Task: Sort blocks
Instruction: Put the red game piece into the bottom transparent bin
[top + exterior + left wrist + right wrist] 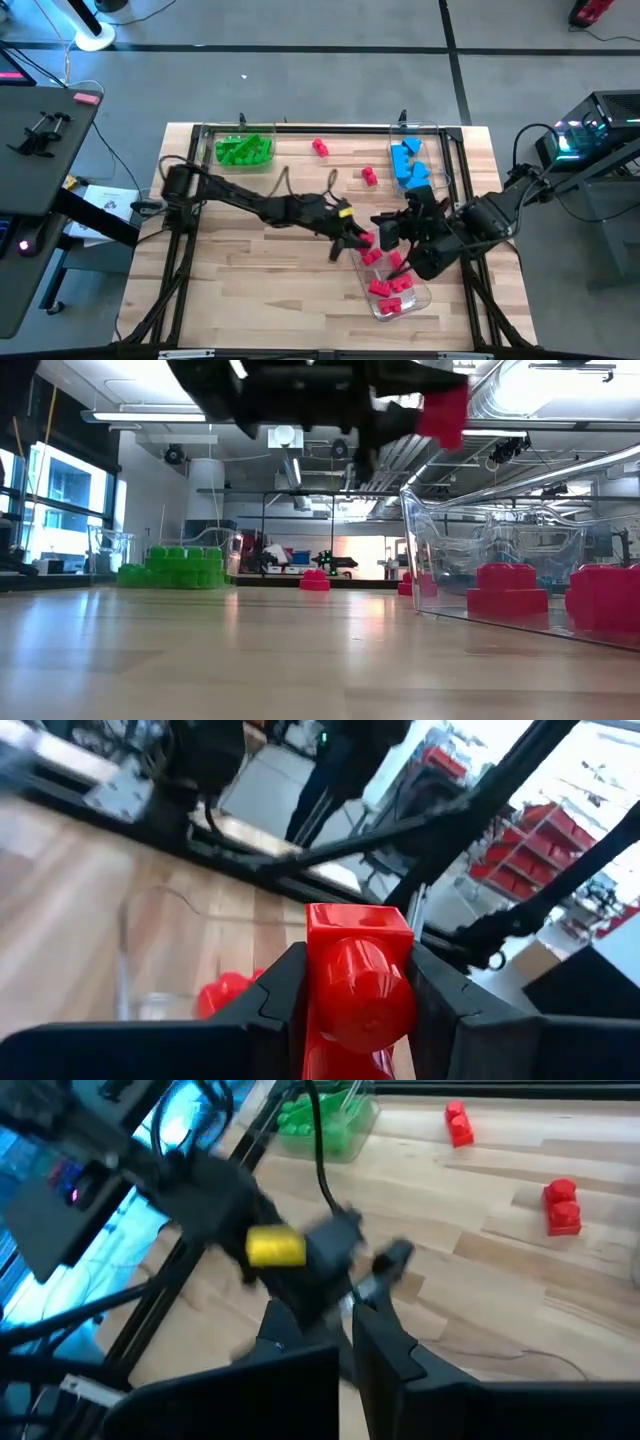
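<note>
My left gripper (358,243) reaches from the table's left to the middle and is shut on a red block (355,980). In the low view that block (443,410) hangs high over the clear tray (470,530). This tray (418,297) lies at the near right and has several red blocks (388,283) resting on its floor. Two red blocks (320,147) (369,176) rest on the bare wood. My right gripper (388,230) hovers just right of the left one, shut and empty (348,1330). Green blocks (243,150) and blue blocks (408,163) fill the two far trays. My left gripper pinches the red block by two opposite sides (320,970) between its two fingers (275,995). The block is lifted clear of the table, above the far end of the tray with the red blocks.
A dark frame (300,128) runs along the table's edges. The green tray (212,137) stands at the far left and the blue tray (437,150) at the far right. Bare wood (260,270) lies at the near left. Both arms crowd the middle right.
</note>
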`<state>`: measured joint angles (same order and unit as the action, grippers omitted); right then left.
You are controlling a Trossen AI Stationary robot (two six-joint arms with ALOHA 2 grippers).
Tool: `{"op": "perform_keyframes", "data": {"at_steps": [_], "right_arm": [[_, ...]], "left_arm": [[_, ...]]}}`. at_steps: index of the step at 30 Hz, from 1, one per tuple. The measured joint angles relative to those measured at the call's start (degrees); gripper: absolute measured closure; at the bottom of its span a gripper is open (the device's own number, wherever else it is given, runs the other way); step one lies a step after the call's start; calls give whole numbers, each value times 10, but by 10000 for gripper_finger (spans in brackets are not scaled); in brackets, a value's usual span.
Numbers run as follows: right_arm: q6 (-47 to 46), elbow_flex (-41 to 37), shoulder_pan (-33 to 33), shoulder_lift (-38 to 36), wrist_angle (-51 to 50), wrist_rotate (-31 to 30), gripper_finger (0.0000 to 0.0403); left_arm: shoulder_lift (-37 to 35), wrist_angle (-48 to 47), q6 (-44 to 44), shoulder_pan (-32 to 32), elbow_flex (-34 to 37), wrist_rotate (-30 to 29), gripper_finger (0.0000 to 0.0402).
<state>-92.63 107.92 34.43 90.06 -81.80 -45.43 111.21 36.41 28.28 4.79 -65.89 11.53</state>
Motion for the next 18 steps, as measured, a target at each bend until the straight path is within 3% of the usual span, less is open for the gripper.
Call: {"op": "perform_keyframes", "data": {"at_steps": [4, 7, 11, 14, 18], "right_arm": [[1, 0, -17, 0, 2, 7, 402], [2, 0, -24, 0, 2, 16, 402], [8, 0, -26, 0, 2, 22, 402], [15, 0, -26, 0, 2, 24, 402], [16, 0, -26, 0, 0, 19, 402]], "left_arm": [[49, -35, 9, 6, -53, 1, 293], [62, -100, 4, 5, -85, 2, 259], [55, -152, -20, -2, -110, 7, 196], [39, -153, -18, -19, -115, 48, 156], [2, -197, 10, -50, -116, 83, 130]]}}
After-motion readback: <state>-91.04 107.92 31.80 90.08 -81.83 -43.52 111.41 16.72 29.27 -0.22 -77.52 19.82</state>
